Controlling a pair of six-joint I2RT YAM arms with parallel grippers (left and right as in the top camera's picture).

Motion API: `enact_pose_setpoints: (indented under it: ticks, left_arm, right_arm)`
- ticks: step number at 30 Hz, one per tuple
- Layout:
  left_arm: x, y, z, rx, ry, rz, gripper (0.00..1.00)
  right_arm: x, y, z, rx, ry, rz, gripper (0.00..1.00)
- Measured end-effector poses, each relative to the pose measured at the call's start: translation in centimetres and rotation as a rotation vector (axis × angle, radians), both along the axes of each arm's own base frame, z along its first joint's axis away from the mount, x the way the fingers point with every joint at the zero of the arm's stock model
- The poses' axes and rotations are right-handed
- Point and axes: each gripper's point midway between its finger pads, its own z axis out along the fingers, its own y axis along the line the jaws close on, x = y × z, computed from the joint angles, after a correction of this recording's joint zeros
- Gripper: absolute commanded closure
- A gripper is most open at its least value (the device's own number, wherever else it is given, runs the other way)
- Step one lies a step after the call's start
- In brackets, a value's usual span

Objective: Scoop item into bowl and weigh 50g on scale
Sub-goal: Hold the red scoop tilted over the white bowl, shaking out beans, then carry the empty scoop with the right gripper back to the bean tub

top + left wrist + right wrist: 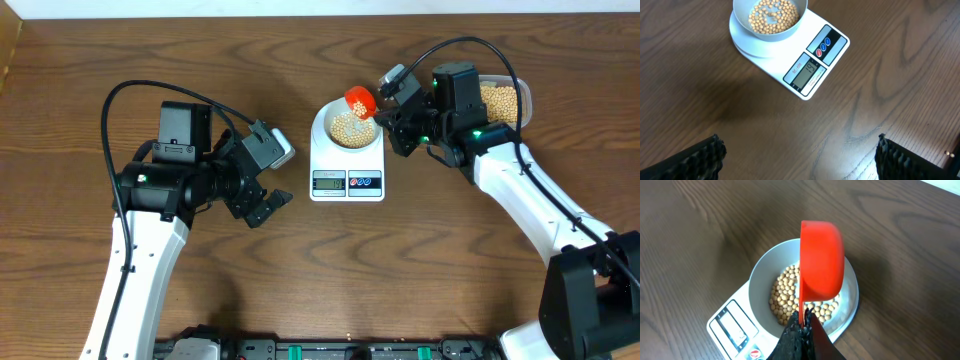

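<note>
— Starting at the left, what is that arm doing?

— The left gripper (268, 207) is hanging over the brown wooden table (80, 60), jaws standing wide apart and holding nothing. It is sitting just left of the small white digital kitchen scale (346, 183) and touching none of the task's things.

— And what is happening in the middle?

— The small round pale blue-white bowl (740, 15) is resting on the scale's platform, and small round tan-yellow beans (771, 17) are covering its bottom in a shallow layer. The grey display (807, 70) is showing digits, and they read 19.

— And the right side?

— The right gripper (802, 325) is clamping shut on the handle of a red plastic scoop (822, 260), which is hanging tipped on its side over the bowl. Some beans are riding in it. Beyond that arm, a clear rectangular plastic tub (526, 98) is holding plenty more beans.

— So how far along are we?

— I am judging it as mid-task: the bowl is sitting on the scale and the scooping is under way, but the weight is awaiting a check. More scoops, or some trimming back, may be needed, depending on the reading.
</note>
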Motion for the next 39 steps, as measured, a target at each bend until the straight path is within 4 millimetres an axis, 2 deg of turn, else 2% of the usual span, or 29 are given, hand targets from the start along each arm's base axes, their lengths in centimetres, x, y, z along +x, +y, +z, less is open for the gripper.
enact_pose_setpoints:
  ticks: [39]
  left_arm:
    - [0.0, 0.0, 0.0, 0.0, 0.0, 0.0, 0.02]
  right_arm:
    - [-0.4, 0.25, -0.28, -0.241, -0.125, -0.013, 0.99]
